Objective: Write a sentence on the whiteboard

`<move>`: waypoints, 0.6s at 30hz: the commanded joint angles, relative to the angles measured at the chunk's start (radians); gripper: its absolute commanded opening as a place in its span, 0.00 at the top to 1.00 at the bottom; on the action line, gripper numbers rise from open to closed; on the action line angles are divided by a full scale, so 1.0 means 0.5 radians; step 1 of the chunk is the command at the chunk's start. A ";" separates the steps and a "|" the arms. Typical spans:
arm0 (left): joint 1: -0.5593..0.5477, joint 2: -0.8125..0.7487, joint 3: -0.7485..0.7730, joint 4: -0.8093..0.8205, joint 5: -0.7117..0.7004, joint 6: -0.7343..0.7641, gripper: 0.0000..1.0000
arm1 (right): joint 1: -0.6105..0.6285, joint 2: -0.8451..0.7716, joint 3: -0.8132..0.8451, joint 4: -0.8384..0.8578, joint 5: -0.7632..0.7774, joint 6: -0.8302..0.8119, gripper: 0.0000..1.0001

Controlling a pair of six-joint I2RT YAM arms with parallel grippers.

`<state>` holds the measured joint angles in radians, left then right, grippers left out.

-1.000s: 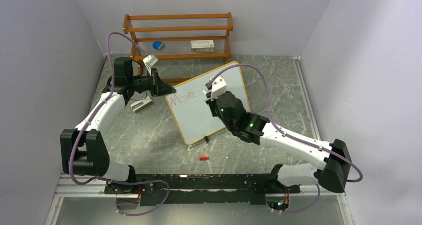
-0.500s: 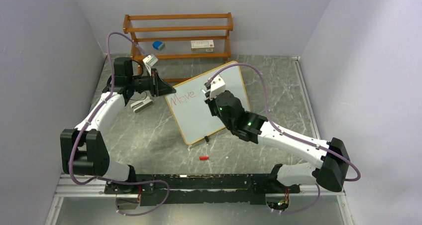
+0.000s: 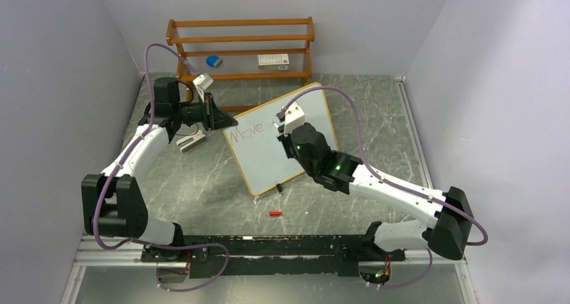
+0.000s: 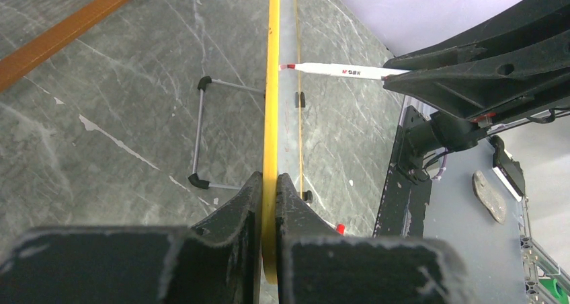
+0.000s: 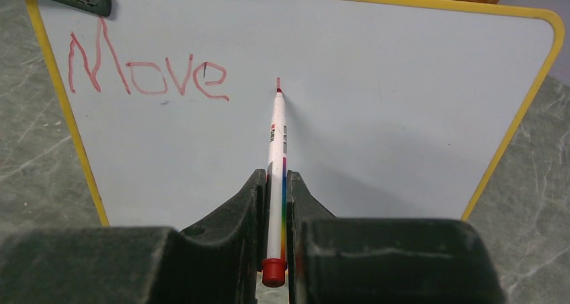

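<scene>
The whiteboard (image 3: 282, 139) stands tilted on the table, yellow-framed, with "Move" in red on its upper left (image 5: 144, 72). My left gripper (image 3: 228, 124) is shut on the board's upper left edge; in the left wrist view the yellow frame (image 4: 271, 82) runs between the jaws of the left gripper (image 4: 269, 183). My right gripper (image 5: 275, 183) is shut on a white marker (image 5: 275, 156) with a red end. The marker's tip touches the board just right of "Move", where a short red stroke (image 5: 278, 83) shows. The marker (image 4: 343, 70) also shows in the left wrist view.
A brown wooden rack (image 3: 242, 45) stands at the back, holding a blue object (image 3: 214, 61) and a white box (image 3: 273, 61). A grey metal piece (image 3: 190, 142) lies left of the board. A red cap (image 3: 274, 213) lies on the table in front of the board.
The right arm has stayed nearly in place with the marker against the board. The left arm and the board have not moved.
</scene>
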<state>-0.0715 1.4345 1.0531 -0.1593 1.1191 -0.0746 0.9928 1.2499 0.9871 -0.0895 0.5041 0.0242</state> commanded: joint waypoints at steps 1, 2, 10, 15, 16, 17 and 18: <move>0.018 0.012 0.020 -0.043 -0.048 0.115 0.95 | -0.020 -0.037 -0.027 -0.101 -0.002 0.034 1.00; 0.019 0.012 0.020 -0.045 -0.047 0.117 0.95 | -0.019 -0.041 -0.029 -0.105 0.000 0.036 1.00; 0.019 0.011 0.016 -0.044 -0.046 0.115 0.95 | -0.019 -0.048 -0.032 -0.120 0.016 0.034 1.00; 0.020 0.016 0.017 -0.049 -0.040 0.118 0.95 | -0.019 -0.042 -0.034 -0.076 0.040 0.018 1.00; 0.018 0.018 0.019 -0.049 -0.039 0.118 0.95 | -0.019 -0.042 -0.032 -0.060 0.048 0.009 1.00; 0.018 0.018 0.020 -0.047 -0.035 0.121 0.95 | -0.019 -0.040 -0.032 -0.047 0.054 0.005 1.00; 0.017 0.015 0.020 -0.052 -0.036 0.121 0.95 | -0.019 -0.039 -0.030 -0.025 0.061 -0.006 1.00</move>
<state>-0.0715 1.4345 1.0531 -0.1593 1.1202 -0.0742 0.9920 1.2415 0.9867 -0.1253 0.5083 0.0330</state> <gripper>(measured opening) 0.116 0.150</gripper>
